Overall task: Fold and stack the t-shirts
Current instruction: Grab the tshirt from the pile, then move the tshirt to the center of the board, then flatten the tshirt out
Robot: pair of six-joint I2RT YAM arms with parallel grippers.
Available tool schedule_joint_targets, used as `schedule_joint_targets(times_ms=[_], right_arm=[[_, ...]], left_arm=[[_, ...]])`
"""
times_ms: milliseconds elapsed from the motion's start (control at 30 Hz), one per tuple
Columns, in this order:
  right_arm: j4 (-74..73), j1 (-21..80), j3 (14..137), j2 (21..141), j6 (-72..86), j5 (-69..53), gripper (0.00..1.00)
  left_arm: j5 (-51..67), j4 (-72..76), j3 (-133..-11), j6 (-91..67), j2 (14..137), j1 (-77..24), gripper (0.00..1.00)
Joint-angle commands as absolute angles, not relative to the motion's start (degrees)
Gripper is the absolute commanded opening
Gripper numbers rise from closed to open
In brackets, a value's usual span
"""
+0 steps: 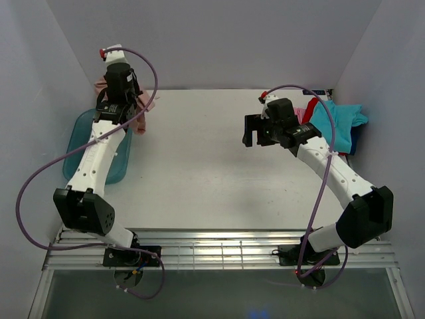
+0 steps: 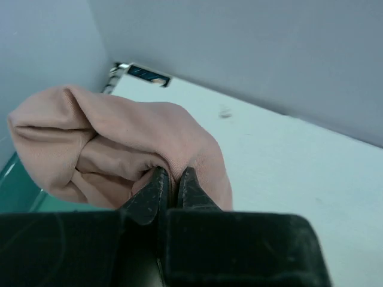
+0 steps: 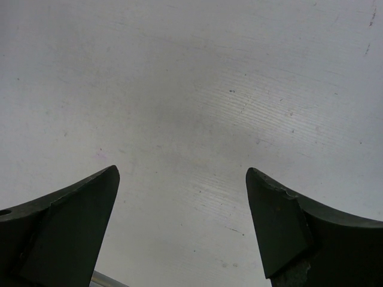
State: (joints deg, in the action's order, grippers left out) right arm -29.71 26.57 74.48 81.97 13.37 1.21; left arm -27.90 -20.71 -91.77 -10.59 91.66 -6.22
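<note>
Two hands over the table (image 1: 199, 173): left hand (image 2: 172, 178) pinched on dusty-pink t-shirt (image 2: 114, 134) at far-left corner, right hand (image 3: 182, 172) spread.

The left arm (image 1: 99, 156) stretches up the left side of the frame, and the left gripper (image 2: 173, 177) is pinched tight on a fold of the dusty-pink t-shirt (image 2: 119, 137). The right arm (image 1: 335, 169) bends from the lower right toward the centre. The right gripper (image 3: 182, 173) points downward with its jaws spread wide.

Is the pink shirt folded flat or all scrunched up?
Scrunched up: the pink shirt is bunched in lumps, pinched by the left gripper.
</note>
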Motion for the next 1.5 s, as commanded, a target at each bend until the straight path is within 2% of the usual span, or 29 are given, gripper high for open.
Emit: schedule_joint_targets(times_ms=[0,133,233,267,300,333,367,400,467,567,700,867,933,1167,1467], right_arm=[[-27.5,27.3,73.5,81.4,14.2,0.6,0.92],[-27.5,27.7,71.9,80.3,14.7,1.5,0.92],[-27.1,27.7,70.2,79.9,14.9,1.7,0.9],[-27.1,27.8,69.8,79.8,15.2,1.9,0.9],[-26.8,27.9,69.1,79.7,15.3,1.9,0.9],[-26.5,28.0,68.6,79.6,15.5,1.8,0.9],[-26.4,28.2,68.3,79.7,15.6,1.7,0.9],[-25.9,28.6,67.9,79.7,15.6,1.6,0.9],[-25.1,29.4,67.7,80.2,15.1,0.7,0.9],[-21.9,31.9,68.1,81.7,14.0,-2.5,0.91],[-20.7,37.4,73.6,87.5,11.8,-4.2,0.92],[-25.7,45.5,87.6,100.4,7.7,-4.0,0.99],[-26.0,47.6,90.5,104.8,6.8,-4.6,0.91],[-30.2,55.0,102.7,115.8,4.2,-6.9,0.74],[-31.0,59.8,107.0,122.7,1.7,-7.2,0.69]], left_arm=[[-20.6,-27.9,-93.0,-12.1,86.1,-9.8,0.0],[-0.5,-27.1,-81.5,-16.4,81.0,-14.1,0.0],[1.7,-24.1,-73.8,-18.0,78.2,-18.6,0.0],[3.9,-24.2,-69.7,-19.1,78.0,-19.2,0.04],[5.8,-23.8,-67.3,-21.7,77.1,-20.0,0.11],[8.2,-23.4,-65.0,-22.5,76.6,-20.6,0.31],[10.4,-22.7,-60.9,-23.2,76.3,-22.7,0.47],[10.5,-22.6,-59.1,-24.1,75.3,-23.9,0.57],[7.7,-22.8,-54.6,-24.7,73.7,-27.1,0.69],[4.8,-22.9,-51.4,-27.0,67.6,-28.2,0.71],[-13.6,-25.7,-50.8,-29.2,58.6,-28.3,0.72],[-33.5,-35.8,-54.8,-36.3,53.0,-28.3,0.72],[-39.2,-38.4,-56.6,-37.2,53.5,-28.2,0.73],[-38.0,-43.7,-56.6,-42.9,55.5,-28.2,0.75],[-35.9,-43.8,-52.9,-44.3,51.6,-28.2,0.75]])
